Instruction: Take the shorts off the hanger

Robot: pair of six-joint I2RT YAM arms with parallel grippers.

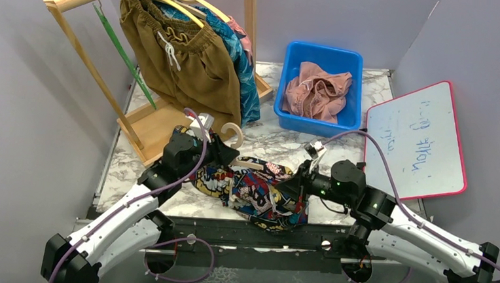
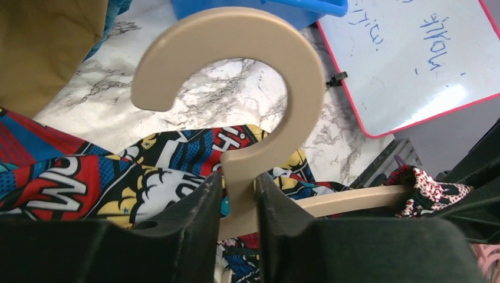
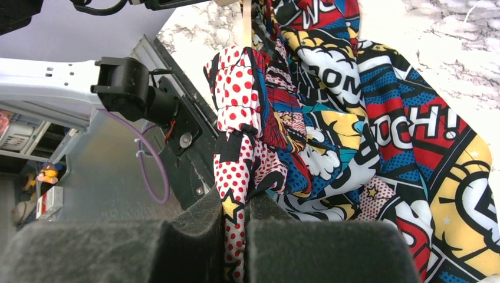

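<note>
Plainly the stripping step is in hand for one pair. At the upper left of the top view the rack (image 1: 79,0) carries olive shorts (image 1: 186,65) with more pairs behind them, not yet taken. Lower down, just left of centre, the left claw (image 2: 239,184) is clamped on the neck of a tan hanger (image 2: 295,76), right under its hook. The comic shorts (image 1: 257,188) lie on the worktop (image 1: 267,139) at lower centre, one end bunched over the hanger's arm. Right of them, the right claw (image 3: 236,215) is shut on a pinch of that fabric near the arm's end. Next, I judge, the claws must draw apart, with the hanger held firm while the cloth slides off the arm's tip. The pair would then go to the blue bin (image 1: 291,52) right of centre, where pink shorts (image 1: 316,90) lie.
</note>
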